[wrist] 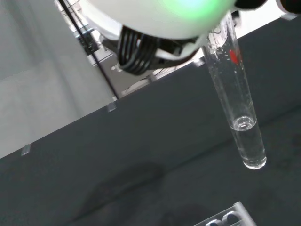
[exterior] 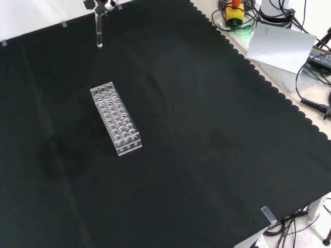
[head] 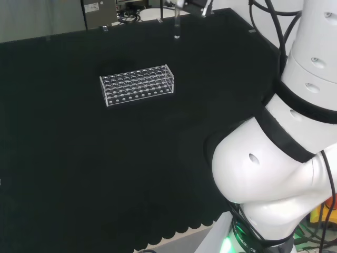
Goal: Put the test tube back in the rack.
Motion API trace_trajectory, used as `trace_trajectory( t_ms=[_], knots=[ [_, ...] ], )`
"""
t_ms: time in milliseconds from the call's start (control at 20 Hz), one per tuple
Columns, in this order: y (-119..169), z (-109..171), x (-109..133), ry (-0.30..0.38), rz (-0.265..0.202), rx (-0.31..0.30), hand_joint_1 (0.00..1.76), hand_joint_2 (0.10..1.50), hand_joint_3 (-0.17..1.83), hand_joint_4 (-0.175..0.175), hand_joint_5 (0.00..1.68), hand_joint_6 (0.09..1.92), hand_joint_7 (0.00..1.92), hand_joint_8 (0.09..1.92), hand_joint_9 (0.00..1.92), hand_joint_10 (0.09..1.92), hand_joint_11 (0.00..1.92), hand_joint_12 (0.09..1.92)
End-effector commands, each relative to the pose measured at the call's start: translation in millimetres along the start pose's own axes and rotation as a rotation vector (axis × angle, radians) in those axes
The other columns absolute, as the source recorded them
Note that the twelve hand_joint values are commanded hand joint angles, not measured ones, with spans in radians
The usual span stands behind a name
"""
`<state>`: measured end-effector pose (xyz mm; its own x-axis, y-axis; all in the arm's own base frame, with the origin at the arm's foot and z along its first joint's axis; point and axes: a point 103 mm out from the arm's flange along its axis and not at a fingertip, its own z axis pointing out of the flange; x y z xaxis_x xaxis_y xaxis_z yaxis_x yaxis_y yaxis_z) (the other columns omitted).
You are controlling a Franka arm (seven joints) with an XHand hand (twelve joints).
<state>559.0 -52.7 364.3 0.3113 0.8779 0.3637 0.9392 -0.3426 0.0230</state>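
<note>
Test tube (exterior: 98,32) upright in the air, well apart from the clear rack (exterior: 115,120) and not in any of its holes. In the front view, up past the rack's far short end, a little to the left of it. In the head view, beyond the rack's right end and farther off, near the back edge of the black cloth (exterior: 207,155).

Hand (exterior: 103,4) directly above the tube, at the very top of the front view, with little more than fingertips to see. Fingertips closed on the tube's top end, pinching it, so that the glass hangs straight down below them toward the cloth.

From the wrist view, tube running down past the blurred white palm, open length bare, rounded bottom lowest. Holds a little clear liquid in the bottom part, with a small red mark higher up on the glass. One corner of the rack just beyond and below the tube's bottom in that view, not touching it.

Rack flat on the cloth, all rows of holes unfilled as far as can be told.
</note>
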Motion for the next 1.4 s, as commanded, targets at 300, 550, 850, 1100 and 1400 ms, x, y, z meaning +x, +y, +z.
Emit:
trace_trajectory(
  t_ms=[300,550,850,1100,1400],
  knots=[
    [-16.5,41.2,58.1,0.074,-0.104,0.096,1.23,0.61,0.66,-0.175,1.44,0.36,1.85,0.33,1.77,0.27,1.37,0.84],
    [-15.1,56.9,59.2,0.077,-0.100,0.116,1.23,0.60,0.66,-0.175,1.44,0.36,1.85,0.33,1.77,0.27,1.37,0.84],
    [-9.5,71.4,53.8,0.067,-0.093,0.133,1.23,0.60,0.66,-0.175,1.44,0.36,1.85,0.33,1.77,0.27,1.37,0.84],
    [-4.3,82.3,44.6,0.058,-0.084,0.141,1.23,0.60,0.66,-0.175,1.44,0.35,1.85,0.33,1.77,0.27,1.37,0.84],
    [3.8,96.6,36.8,0.041,-0.070,0.150,1.23,0.60,0.66,-0.175,1.44,0.35,1.85,0.33,1.77,0.27,1.37,0.84]
  ],
)
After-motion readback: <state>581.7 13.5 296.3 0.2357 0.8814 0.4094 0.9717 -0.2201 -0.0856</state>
